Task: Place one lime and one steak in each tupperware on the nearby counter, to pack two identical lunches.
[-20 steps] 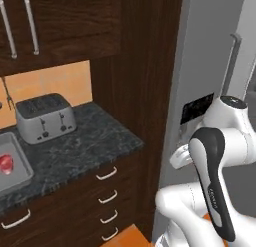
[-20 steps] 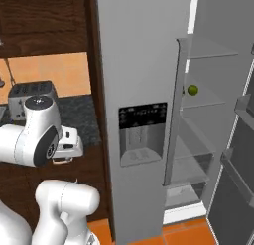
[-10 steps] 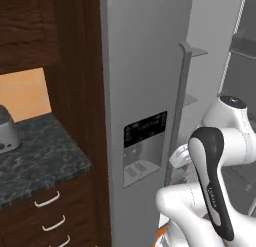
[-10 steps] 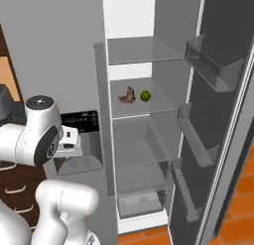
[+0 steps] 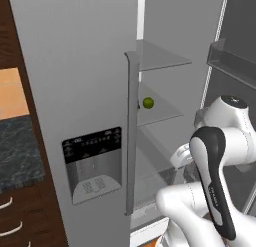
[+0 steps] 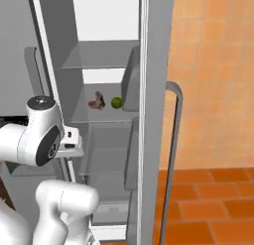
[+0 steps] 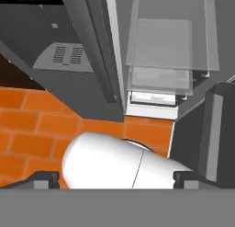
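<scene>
Hand [image 7: 114, 178] open, lime [image 6: 116, 102] beside steak [image 6: 96, 101]

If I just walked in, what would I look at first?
Probably the big grey fridge standing open, with a small green lime and a brown steak side by side on a glass shelf in the middle. Next you would spot the fat white robot arm curled up in front of it, and the bright orange tiled floor below.
</scene>
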Available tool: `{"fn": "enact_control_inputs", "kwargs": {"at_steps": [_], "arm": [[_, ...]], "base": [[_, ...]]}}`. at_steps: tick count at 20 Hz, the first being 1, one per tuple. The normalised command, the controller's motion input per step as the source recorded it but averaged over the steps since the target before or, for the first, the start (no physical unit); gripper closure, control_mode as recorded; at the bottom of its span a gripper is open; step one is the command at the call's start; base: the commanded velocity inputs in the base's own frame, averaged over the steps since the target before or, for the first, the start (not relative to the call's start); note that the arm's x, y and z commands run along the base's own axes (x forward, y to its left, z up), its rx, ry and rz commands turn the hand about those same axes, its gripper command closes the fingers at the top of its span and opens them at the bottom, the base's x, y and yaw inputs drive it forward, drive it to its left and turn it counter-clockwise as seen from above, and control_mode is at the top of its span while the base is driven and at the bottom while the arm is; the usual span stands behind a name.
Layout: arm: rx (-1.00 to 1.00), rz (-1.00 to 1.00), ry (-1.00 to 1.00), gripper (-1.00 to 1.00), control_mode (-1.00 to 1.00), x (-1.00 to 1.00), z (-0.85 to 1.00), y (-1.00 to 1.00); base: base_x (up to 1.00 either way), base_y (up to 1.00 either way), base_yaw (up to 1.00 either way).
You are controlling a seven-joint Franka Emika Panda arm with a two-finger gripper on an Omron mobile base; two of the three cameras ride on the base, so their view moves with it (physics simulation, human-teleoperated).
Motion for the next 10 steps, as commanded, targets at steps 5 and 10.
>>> {"fn": "enact_control_inputs", "kwargs": {"at_steps": [5, 10], "arm": [[0.00, 0.00, 0.00, -1.00, 1.00, 0.00, 0.00, 0.00], [0.00, 0.00, 0.00, -1.00, 1.00, 0.00, 0.00, 0.00]], "base": [[0.11, -0.13, 0.14], [0.34, 0.00, 0.23]]}}
